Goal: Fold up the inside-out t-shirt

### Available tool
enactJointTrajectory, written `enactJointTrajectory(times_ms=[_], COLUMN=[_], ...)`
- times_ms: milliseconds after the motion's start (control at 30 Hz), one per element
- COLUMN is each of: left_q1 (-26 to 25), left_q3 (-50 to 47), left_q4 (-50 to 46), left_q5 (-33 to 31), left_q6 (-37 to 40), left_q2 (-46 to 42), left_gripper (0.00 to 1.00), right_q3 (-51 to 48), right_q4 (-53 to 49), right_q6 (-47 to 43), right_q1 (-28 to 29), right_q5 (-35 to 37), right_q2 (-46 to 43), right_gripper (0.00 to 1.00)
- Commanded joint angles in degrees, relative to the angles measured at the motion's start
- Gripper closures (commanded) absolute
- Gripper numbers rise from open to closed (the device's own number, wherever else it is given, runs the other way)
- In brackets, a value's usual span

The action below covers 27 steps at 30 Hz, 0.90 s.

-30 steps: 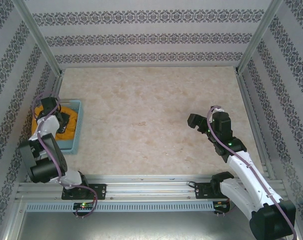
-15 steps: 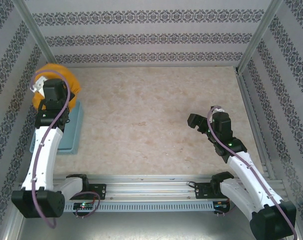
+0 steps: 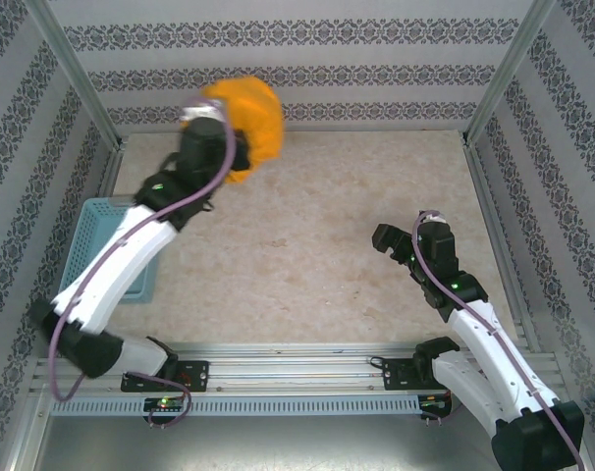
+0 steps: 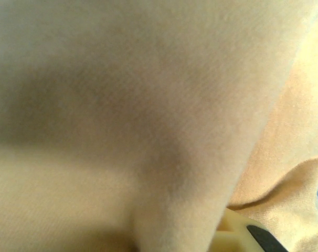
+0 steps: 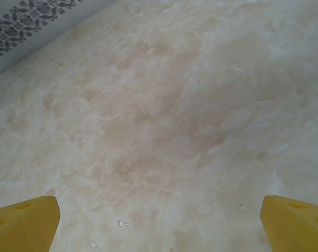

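The inside-out t-shirt [image 3: 248, 113] hangs as a bunched orange-yellow bundle in the air over the far left of the table, near the back wall. My left gripper [image 3: 232, 147] is shut on it, its tips buried in the cloth. In the left wrist view the t-shirt [image 4: 148, 105] hangs right against the lens, and one cream finger [image 4: 235, 239] pokes out at the bottom edge. My right gripper [image 3: 388, 243] hovers low over the right half of the table, open, with bare tabletop between its yellow fingertips [image 5: 28, 223].
A light blue basket [image 3: 96, 224] sits at the table's left edge, under my left arm. The marbled beige tabletop [image 3: 307, 216] is bounded by patterned walls and metal posts. A rail runs along the near edge.
My left arm has lifted the t-shirt out of the blue basket and swung it up and to the right, towards the back of the table. The right arm has hardly moved.
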Motion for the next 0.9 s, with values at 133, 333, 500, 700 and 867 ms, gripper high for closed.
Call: enactJointTrajectory(times_ms=[133, 333, 500, 700, 867], left_q1=[-9.8, -12.0, -8.1, -4.2, -0.4], left_q3=[-2.7, -16.5, -29.7, -34.4, -35.3], left_q4=[1.5, 0.5, 2.8, 6.2, 8.1], left_q5=[8.7, 10.3, 10.1, 13.3, 18.9], left_q6=[-0.9, -0.2, -0.4, -3.5, -5.8], left_q2=[10.9, 7.7, -1.8, -2.3, 3.0], left_gripper=[0.94, 0.38, 0.10, 0.09, 0.20], right_q3=[2.8, 3.6, 7.2, 11.7, 13.5], right_q4=[-3.5, -1.7, -1.8, -1.1, -1.3], right_q6=[2.2, 1.6, -0.9, -1.3, 0.3], right_q1=[0.8, 4.0, 11.1, 18.6, 23.6], right_q5=[0.8, -3.3, 0.2, 3.8, 4.6], right_q2=[-0.1, 5.1, 12.3, 20.1, 25.8], right_gripper=[0.02, 0.02, 0.02, 0.02, 0.02])
